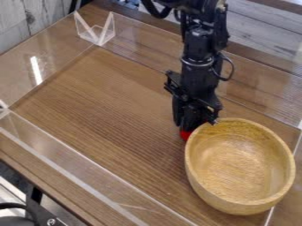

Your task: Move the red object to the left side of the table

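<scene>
The red object (pixel 185 134) shows as a small red patch on the table (pixel 101 101), right against the left rim of the wooden bowl. My black gripper (pixel 192 126) points straight down over it, and its fingers are drawn together around the red object's upper part. Most of the object is hidden behind the fingers. The arm rises from there toward the top of the view.
A large light wooden bowl (pixel 239 164) sits at the right front, touching or nearly touching the gripper's spot. Clear acrylic walls (pixel 71 163) border the tabletop. A small clear acrylic stand (pixel 94 28) is at the back left.
</scene>
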Controlling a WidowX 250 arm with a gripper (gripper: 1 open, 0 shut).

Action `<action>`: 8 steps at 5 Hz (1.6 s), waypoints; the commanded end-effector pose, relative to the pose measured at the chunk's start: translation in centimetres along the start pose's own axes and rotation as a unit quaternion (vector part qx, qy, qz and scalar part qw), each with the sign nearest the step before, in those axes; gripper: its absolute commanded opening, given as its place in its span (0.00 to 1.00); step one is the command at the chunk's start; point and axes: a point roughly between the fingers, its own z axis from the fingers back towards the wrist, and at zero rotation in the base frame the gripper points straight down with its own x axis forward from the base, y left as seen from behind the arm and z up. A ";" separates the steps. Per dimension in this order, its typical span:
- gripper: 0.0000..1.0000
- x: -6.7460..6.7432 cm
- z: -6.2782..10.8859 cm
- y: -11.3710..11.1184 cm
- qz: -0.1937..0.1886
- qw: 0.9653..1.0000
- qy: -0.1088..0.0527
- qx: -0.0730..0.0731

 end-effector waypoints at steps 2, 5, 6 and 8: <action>0.00 0.5 1.3 2.7 -0.026 0.999 -0.019 0.005; 1.00 0.7 2.1 2.4 -0.107 0.994 -0.019 0.009; 1.00 0.9 0.4 1.5 -0.114 0.993 -0.015 0.008; 0.00 -1.2 2.1 1.6 -0.124 0.991 -0.035 0.035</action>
